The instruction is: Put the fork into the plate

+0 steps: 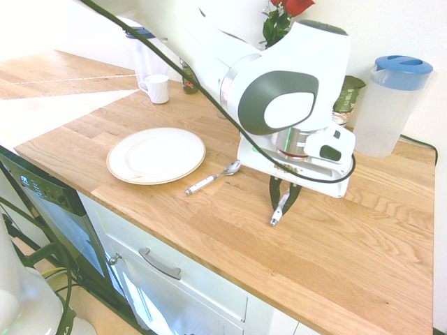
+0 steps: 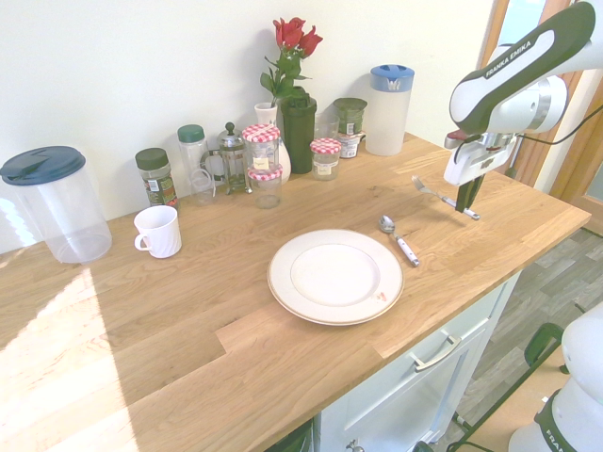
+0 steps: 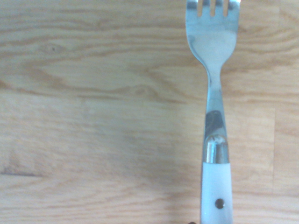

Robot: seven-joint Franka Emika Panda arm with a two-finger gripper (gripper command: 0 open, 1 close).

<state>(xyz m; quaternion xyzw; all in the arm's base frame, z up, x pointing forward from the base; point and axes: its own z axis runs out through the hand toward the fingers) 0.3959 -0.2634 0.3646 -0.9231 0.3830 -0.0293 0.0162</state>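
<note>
Jaws (image 1: pixel 283 197) point straight down and are clenched on the white handle of the fork (image 2: pixel 443 197), which hangs level just above the wooden surface (image 1: pixel 335 237). Only the second exterior view shows the whole fork, tines reaching out toward the back wall and handle end jutting past the jaws on the other side; the first exterior view gives just the handle end poking down between the dark fingers (image 1: pixel 275 192). Wrist view alone shows the detail: flat silver tines and neck, a shiny metal collar, then a smooth white handle with a small dark rivet, over pale oak grain.

Spoon (image 1: pixel 214 176) with the same white handle and a round silver bowl lies on the wood between the fork and the plate (image 1: pixel 120 158), near the plate's edge. That plate is large, round, glossy white with a thin tan rim line, well apart from the fork.

Mug (image 2: pixel 158 232), jars (image 2: pixel 264 158), a rose vase (image 2: pixel 298 132) and two clear pitchers stand along the wall.
</note>
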